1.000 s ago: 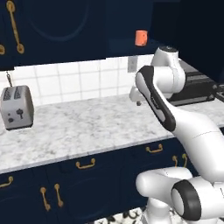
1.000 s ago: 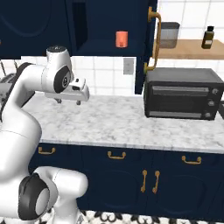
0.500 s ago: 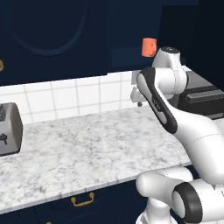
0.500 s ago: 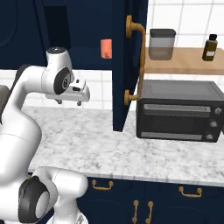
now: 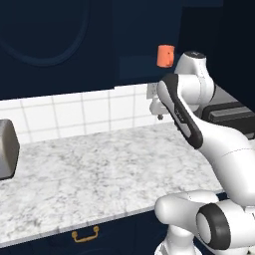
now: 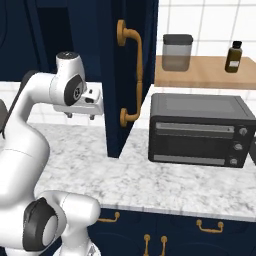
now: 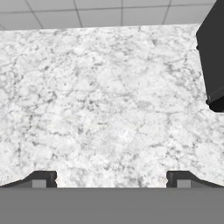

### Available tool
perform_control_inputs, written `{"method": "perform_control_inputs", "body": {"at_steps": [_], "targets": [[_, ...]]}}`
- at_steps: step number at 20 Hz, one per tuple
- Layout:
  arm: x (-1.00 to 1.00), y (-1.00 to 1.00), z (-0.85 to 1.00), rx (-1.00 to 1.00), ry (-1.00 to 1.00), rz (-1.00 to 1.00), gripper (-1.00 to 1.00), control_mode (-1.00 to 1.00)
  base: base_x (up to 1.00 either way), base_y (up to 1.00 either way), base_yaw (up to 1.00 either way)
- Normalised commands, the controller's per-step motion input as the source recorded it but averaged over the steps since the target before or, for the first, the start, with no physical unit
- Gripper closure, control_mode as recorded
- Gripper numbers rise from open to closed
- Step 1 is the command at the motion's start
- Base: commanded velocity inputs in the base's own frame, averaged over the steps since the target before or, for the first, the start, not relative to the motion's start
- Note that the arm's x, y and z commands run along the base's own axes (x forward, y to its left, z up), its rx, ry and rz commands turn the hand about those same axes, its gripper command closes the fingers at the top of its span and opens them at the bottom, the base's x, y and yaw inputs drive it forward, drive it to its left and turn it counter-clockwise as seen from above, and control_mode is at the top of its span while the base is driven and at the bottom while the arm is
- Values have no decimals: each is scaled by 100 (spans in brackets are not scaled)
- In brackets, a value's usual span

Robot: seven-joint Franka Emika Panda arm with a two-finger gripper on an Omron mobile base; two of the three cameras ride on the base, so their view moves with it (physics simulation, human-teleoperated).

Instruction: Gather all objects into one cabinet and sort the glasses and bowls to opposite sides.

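Shift since earlier: both base views have slid sideways and closer, so the base has driven; the toaster [image 5: 7, 148] now sits cut off at the left edge of the left base view, and the toaster oven [image 6: 200, 131] has grown larger at centre right of the right base view. That is the camera moving, not the things.
Claw: the gripper [image 7: 112, 178] stands released, fingertips [image 7: 43, 178] wide apart at the bottom of the hand view, nothing between them, looking down on bare marble counter [image 7: 105, 100].
Mug: one orange mug [image 5: 165, 56] shows at upper centre right of the left base view, up inside the dark wall cabinet [image 5: 144, 45], just left of the arm's upper joint.
Cabinet door: the tall navy door [image 6: 125, 75] stands edge-on at upper centre of the right base view, swung open, brass handle facing the shelf.
Done: judging by the mug already up there, at least one piece is in the cabinet.
Left: the other mugs and the wooden bowl can't be accounted for from here, so gathering and sorting to opposite sides look unfinished.
Step in hand: likely travelling empty-handed toward the next piece.
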Motion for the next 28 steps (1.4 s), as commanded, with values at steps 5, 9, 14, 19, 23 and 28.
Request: {"method": "perform_control_inputs", "body": {"at_steps": [5, 9, 14, 19, 23, 28], "targets": [[0, 0, 0, 0, 0, 0, -100, 100, 100, -3, -7], [0, 0, 0, 0, 0, 0, -100, 100, 79, 0, -6], [0, 0, 0, 0, 0, 0, -100, 100, 0, 0, 0], [0, 0, 0, 0, 0, 0, -100, 100, 0, 0, 0], [0, 0, 0, 0, 0, 0, -100, 100, -1, 0, -1], [-7, 0, 46, -9, -6, -11, -100, -100, 0, 0, 0]]}}
